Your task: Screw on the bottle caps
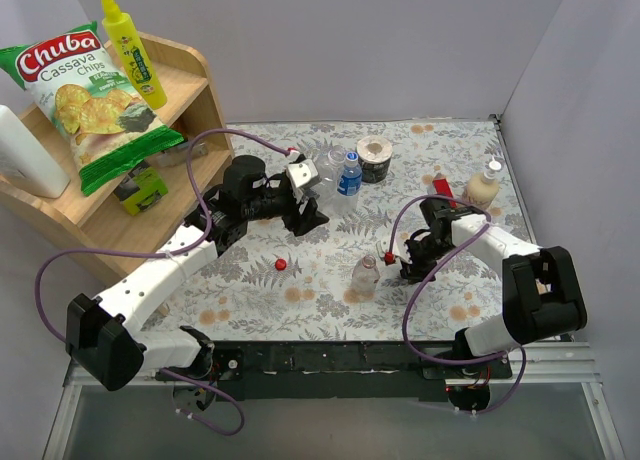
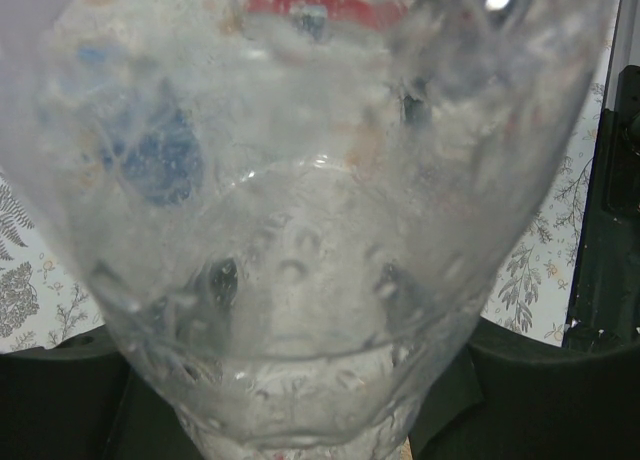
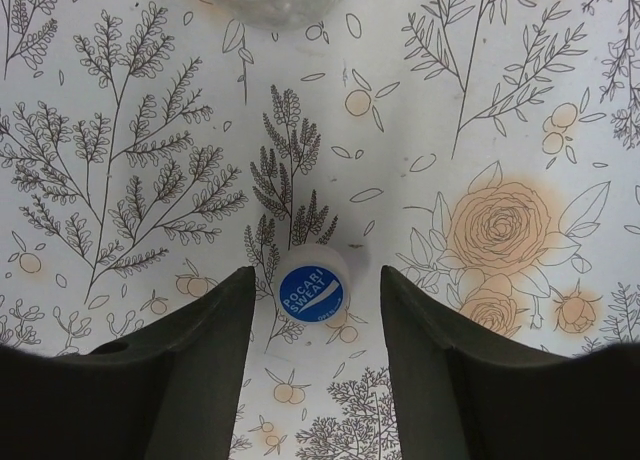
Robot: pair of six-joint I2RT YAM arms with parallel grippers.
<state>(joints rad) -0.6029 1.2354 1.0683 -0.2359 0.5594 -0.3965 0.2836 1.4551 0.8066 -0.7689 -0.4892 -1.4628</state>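
**Straddling a blue cap, clamping a clear bottle**

Holds right gripper (image 3: 317, 280) low over the surface (image 3: 520, 100), fingers apart, one on either side of blue cap (image 3: 312, 285). Touches the cap with neither finger: a thin strip of patterned surface visible on each side. Finds the cap flat on the surface, printed face up, reading POCARI SWEAT. Puts this gripper and the cap just right of small bottle (image 1: 365, 277), seen from above. In the wrist view, catches only that bottle's rounded base, with a red band, at the top edge, apart from the cap.

Clamps left gripper (image 2: 300, 375) on clear bottle (image 2: 300, 230), dark fingers pressed against its dimpled sides near the bottom of the wrist view. Fills almost that whole view with the bottle. Sets this grip behind and to the left of small bottle, well apart from it. Cannot tell whether the clamped bottle rests on the surface, nor whether its mouth is capped.

Left of small bottle, apart from it: red cap (image 1: 280, 264), loose on the surface, touched by neither gripper.

Behind small bottle: blue-label bottle (image 1: 349, 175), upright, just beside the clamped one. Behind small bottle and slightly right: roll (image 1: 376, 158). Behind and far right of small bottle: cream bottle (image 1: 484, 185), upright. Far left of small bottle, beyond the surface's edge: shelf (image 1: 190, 78), carrying chips bag (image 1: 85, 100) and yellow bottle (image 1: 132, 45).
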